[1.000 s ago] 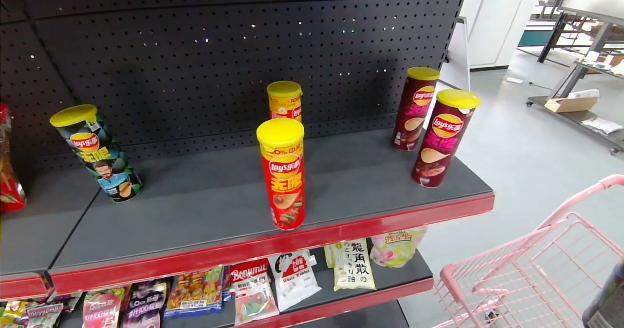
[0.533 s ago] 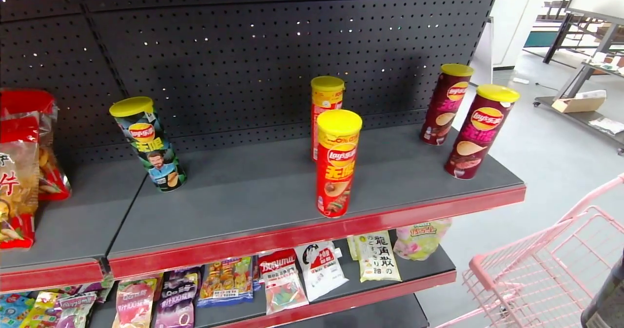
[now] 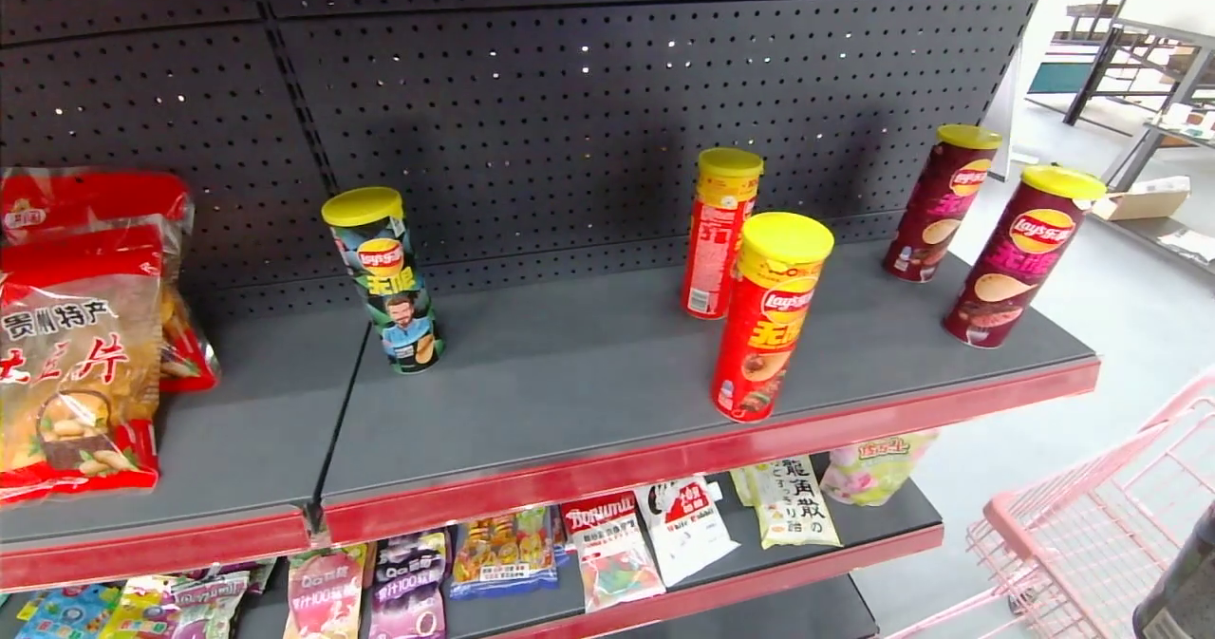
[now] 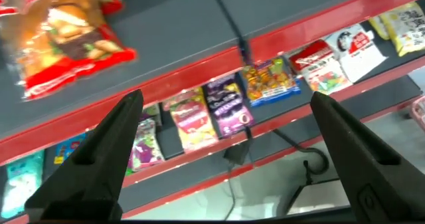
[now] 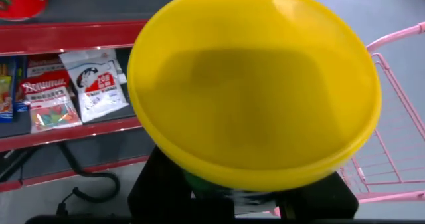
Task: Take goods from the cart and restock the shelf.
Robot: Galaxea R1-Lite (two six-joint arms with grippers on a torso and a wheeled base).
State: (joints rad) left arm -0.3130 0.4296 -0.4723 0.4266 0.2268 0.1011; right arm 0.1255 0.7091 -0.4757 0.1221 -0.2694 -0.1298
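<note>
While left tool (image 4: 227, 98) gapes, right tool (image 5: 242, 197) clasps yellow-lidded can (image 5: 252, 84), grey shelf (image 3: 588, 373), pink cart (image 3: 1006, 516).

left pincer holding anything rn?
No, the left pincer is open, its fingers wide apart with nothing gripped between them, the snack bags lying farther off.

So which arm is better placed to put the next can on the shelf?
Right. The right gripper holds a yellow-lidded can, ready to go on the shelf. The left gripper is open and empty, facing the lower row of snack bags.
</note>
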